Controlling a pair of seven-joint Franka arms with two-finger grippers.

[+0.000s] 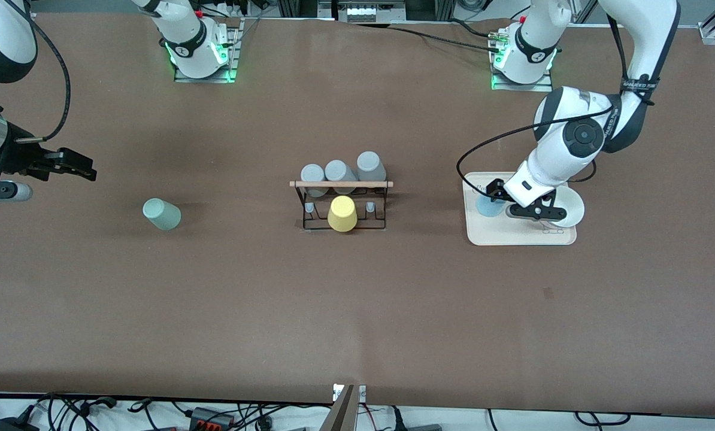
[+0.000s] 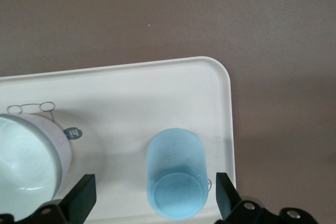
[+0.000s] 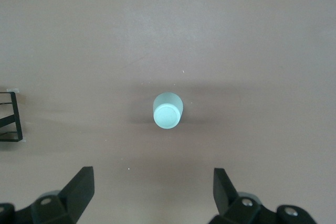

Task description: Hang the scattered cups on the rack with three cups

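Left wrist view: white bowl (image 2: 29, 169) beside blue cup (image 2: 176, 182) on tray (image 2: 157, 85).

The number 14 shows on a small dark round sticker (image 2: 73, 133) on the tray (image 2: 131, 87), beside the white bowl (image 2: 29, 156), near the left gripper (image 2: 155, 195).

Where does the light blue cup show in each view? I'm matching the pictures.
Front view: light blue cup on the beige tray, partly under the left end effector.
Left wrist view: light blue cup between the open fingers, low in the picture.
Right wrist view: not in it.
Shared landmark: the beige tray.
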